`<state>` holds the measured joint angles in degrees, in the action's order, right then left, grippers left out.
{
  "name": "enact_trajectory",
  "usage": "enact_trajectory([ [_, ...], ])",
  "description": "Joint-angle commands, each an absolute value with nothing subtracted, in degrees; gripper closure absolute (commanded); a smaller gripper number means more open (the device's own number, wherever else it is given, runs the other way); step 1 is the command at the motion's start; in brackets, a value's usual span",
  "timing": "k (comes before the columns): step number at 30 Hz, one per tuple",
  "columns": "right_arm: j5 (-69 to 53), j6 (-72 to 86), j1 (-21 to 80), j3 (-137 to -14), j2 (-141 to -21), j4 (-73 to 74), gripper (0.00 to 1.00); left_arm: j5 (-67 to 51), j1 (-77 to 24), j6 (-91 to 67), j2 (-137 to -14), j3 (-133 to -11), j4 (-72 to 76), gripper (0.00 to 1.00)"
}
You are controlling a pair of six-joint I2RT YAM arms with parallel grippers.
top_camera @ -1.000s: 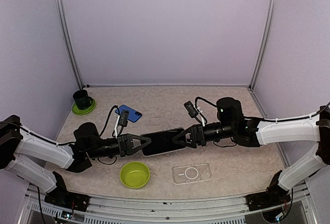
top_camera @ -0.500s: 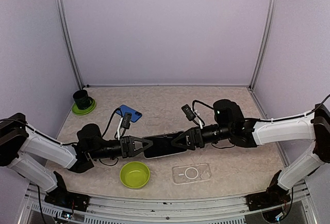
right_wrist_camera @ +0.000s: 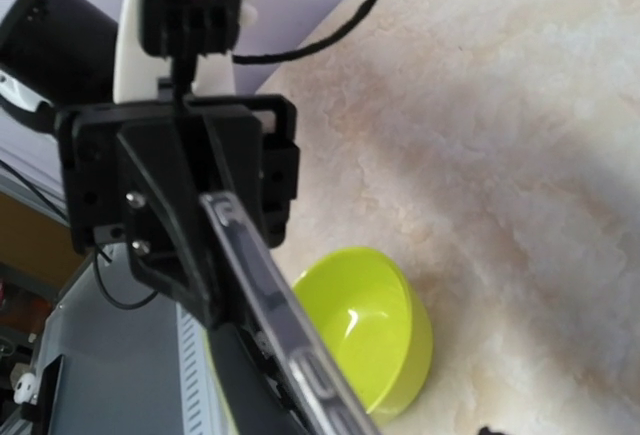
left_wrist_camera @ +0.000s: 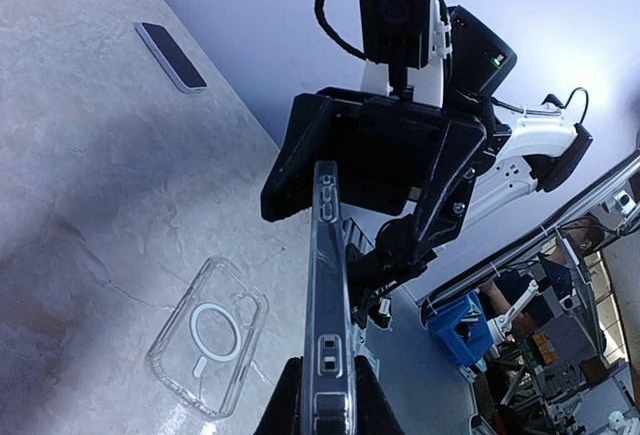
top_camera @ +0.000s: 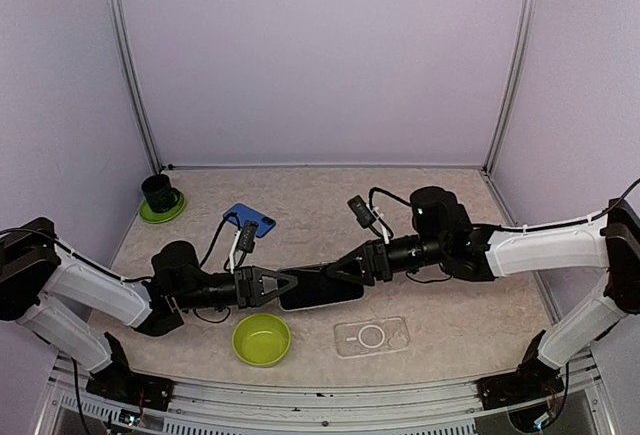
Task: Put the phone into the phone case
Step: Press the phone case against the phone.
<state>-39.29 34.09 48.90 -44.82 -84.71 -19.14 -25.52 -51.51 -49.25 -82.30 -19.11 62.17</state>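
A black phone [top_camera: 320, 288] hangs above the table between both grippers. My left gripper [top_camera: 287, 285] is shut on its left end and my right gripper [top_camera: 335, 271] is still closing on its right end. In the left wrist view the phone [left_wrist_camera: 328, 275] is edge-on between my fingers [left_wrist_camera: 287, 405], with the right gripper open around its far end. In the right wrist view the phone's edge [right_wrist_camera: 270, 295] runs down to the bottom of the frame. The clear phone case [top_camera: 371, 336] with a white ring lies flat on the table, in front and to the right of the phone, and shows in the left wrist view [left_wrist_camera: 208, 348].
A lime green bowl [top_camera: 261, 339] sits just in front of the left gripper and shows under the phone in the right wrist view [right_wrist_camera: 375, 330]. A blue phone [top_camera: 250, 221] lies behind the left arm. A black cup on a green saucer [top_camera: 160, 197] stands at the back left.
The left gripper has shifted a little lower toward the table. The right arm has moved only slightly left. The case and bowl have not moved.
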Motion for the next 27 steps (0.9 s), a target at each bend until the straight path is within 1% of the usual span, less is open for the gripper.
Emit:
enact_trajectory([
  [1, -40.38, 33.22, 49.22, -46.64, -85.91, -19.42, 0.36, -26.79, -50.89, -49.22, -81.83, -20.79, 67.74, 1.00],
  [5, -41.18, 33.18, 49.24, -46.76, -86.12, -19.68, 0.41, -26.85, -50.73, -49.13, -81.54, -20.65, 67.70, 1.00],
  [9, -43.34, 32.43, 49.23, -46.83, -86.43, -19.80, 0.53, -27.35, -50.42, -48.70, -81.33, -20.82, 67.44, 1.00],
  [11, -45.09, 31.84, 49.22, -46.93, -86.60, -19.60, 0.63, -27.95, -50.13, -48.33, -81.05, -21.05, 67.05, 1.00],
  [14, -47.45, 31.47, 49.24, -46.87, -86.51, -19.75, 0.83, -29.02, -49.73, -47.19, -80.33, -21.75, 64.93, 1.00],
  [16, -49.68, 31.46, 49.29, -46.68, -86.42, -20.61, 0.92, -29.33, -49.62, -46.03, -79.72, -22.09, 63.14, 1.00],
  [17, -50.76, 31.42, 49.23, -46.59, -86.40, -20.89, 0.98, -29.44, -49.54, -45.57, -79.39, -22.28, 62.38, 1.00],
  [18, -51.93, 31.35, 49.22, -46.58, -86.37, -21.18, 1.00, -29.50, -49.46, -45.13, -78.88, -22.44, 61.62, 1.00],
  [22, -55.83, 31.51, 49.22, -46.41, -85.97, -22.37, 1.00, -29.87, -48.81, -44.01, -77.68, -23.07, 59.36, 1.00],
  [23, -56.73, 31.69, 49.22, -46.45, -85.77, -22.70, 1.00, -29.96, -48.71, -43.81, -77.34, -23.18, 58.86, 0.95],
  [25, -55.77, 31.25, 49.17, -46.65, -84.69, -22.55, 1.00, -29.97, -48.38, -43.59, -76.92, -23.29, 58.25, 0.82],
  [26, -54.22, 30.72, 49.14, -46.67, -83.82, -22.07, 1.00, -29.98, -48.18, -43.58, -76.76, -23.27, 58.15, 0.74],
  [27, -52.36, 30.24, 49.02, -46.67, -82.93, -21.53, 1.00, -29.93, -48.03, -43.74, -76.61, -23.12, 58.03, 0.65],
])
